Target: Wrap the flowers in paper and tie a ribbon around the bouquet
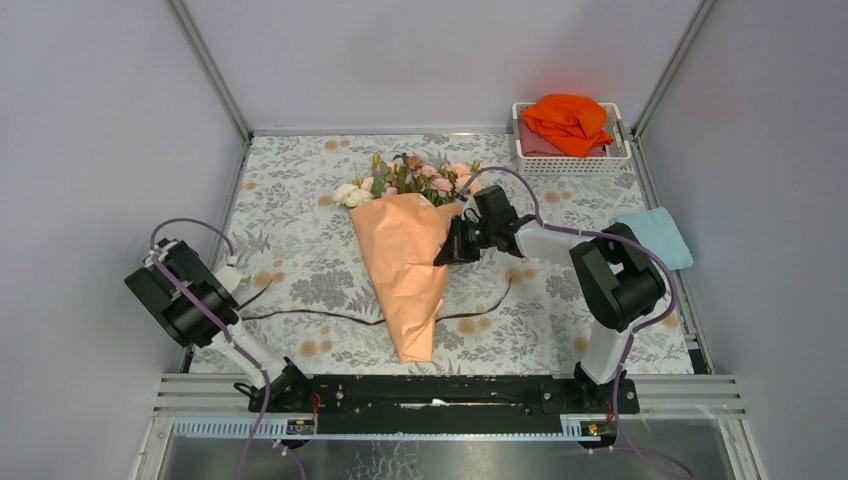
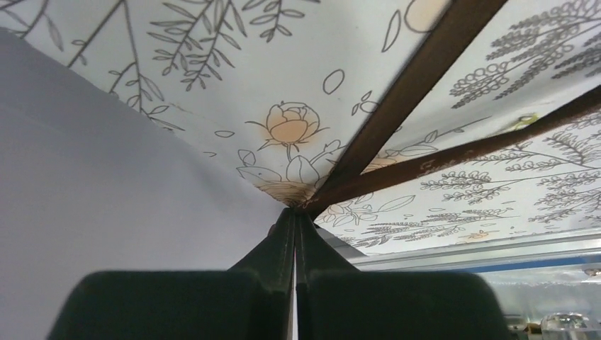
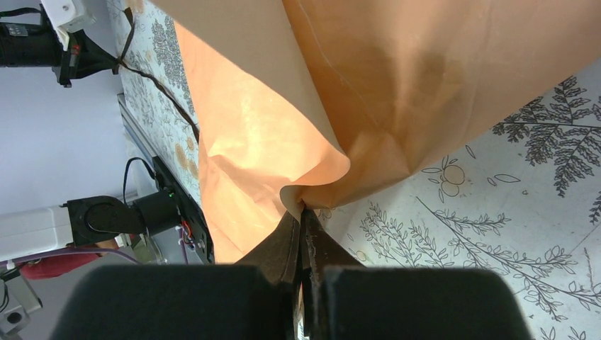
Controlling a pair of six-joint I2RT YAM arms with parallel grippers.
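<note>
The bouquet lies in the middle of the table as a cone of peach-orange paper [image 1: 405,270], with pink and cream flowers [image 1: 415,175] sticking out of its far, wide end. The dark brown ribbon [image 1: 320,317] runs across the table under the cone's lower part. My left gripper [image 1: 240,300] is low at the ribbon's left end and shut on the ribbon [image 2: 418,78]. Two strands lead away from its tips [image 2: 294,210]. My right gripper [image 1: 450,250] is at the cone's right side, shut on a fold of the paper's edge [image 3: 312,180]. The stems are hidden inside the paper.
A white basket [image 1: 570,165] holding a bright orange cloth [image 1: 570,120] stands at the back right. A light blue cloth [image 1: 655,235] lies by the right wall. Grey walls close in three sides, and a black rail [image 1: 440,395] runs along the near edge.
</note>
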